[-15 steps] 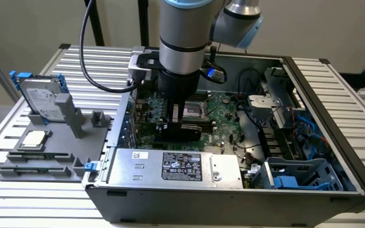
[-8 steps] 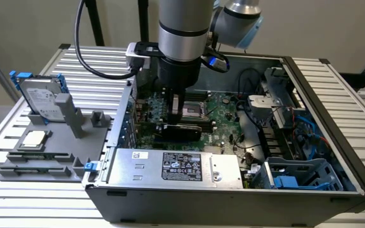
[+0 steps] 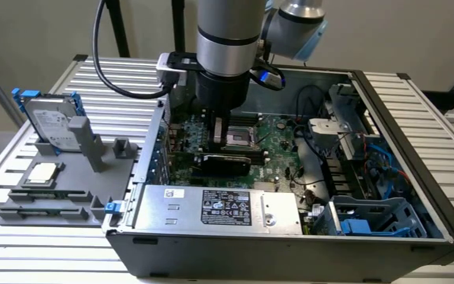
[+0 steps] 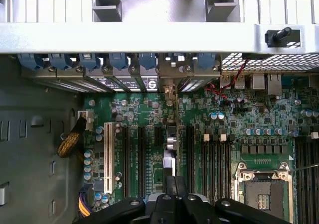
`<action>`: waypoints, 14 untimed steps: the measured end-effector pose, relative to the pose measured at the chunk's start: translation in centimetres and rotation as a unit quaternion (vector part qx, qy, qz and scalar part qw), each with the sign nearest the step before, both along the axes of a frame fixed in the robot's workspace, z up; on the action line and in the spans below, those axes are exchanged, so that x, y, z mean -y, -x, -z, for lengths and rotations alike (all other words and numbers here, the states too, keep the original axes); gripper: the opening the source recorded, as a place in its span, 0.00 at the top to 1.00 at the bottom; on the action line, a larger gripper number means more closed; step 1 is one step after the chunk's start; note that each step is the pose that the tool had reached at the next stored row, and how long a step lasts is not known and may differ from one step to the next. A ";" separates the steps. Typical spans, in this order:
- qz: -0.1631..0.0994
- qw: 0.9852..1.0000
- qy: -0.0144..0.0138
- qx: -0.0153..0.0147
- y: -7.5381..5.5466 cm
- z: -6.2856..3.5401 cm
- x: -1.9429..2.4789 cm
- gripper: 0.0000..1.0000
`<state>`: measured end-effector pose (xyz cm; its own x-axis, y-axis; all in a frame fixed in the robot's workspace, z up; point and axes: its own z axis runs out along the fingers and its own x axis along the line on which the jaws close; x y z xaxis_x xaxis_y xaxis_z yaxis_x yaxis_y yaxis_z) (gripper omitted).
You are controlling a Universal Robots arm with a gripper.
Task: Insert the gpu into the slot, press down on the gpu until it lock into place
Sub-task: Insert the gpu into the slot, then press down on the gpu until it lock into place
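The gpu [image 3: 225, 164] is a flat black card standing on edge on the green motherboard [image 3: 278, 133], inside the open computer case. My gripper [image 3: 217, 148] comes straight down onto its top edge. In the wrist view the gpu [image 4: 170, 149] appears edge-on as a thin strip running from my gripper [image 4: 174, 184] to the rear bracket row [image 4: 169, 79]. The two dark fingers [image 4: 168, 183] are pressed together over the card's edge. The blue slot is hidden beneath the card.
The silver processor socket [image 4: 264, 184] lies close beside the gripper. A white slot [image 4: 108, 157] and black slots flank the card. The silver power-supply box [image 3: 219, 207] fills the case front, beside a blue drive cage [image 3: 369, 216]. A hard drive [image 3: 49, 121] stands outside the case.
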<state>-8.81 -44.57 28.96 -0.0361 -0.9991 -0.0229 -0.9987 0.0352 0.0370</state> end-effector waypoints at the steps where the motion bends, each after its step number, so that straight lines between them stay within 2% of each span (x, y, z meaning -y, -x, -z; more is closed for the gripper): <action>1: 0.000 1.000 0.000 0.000 0.0 0.00 0.00 0.89; 14: 0.000 1.000 0.000 0.000 0.2 0.17 -0.02 0.89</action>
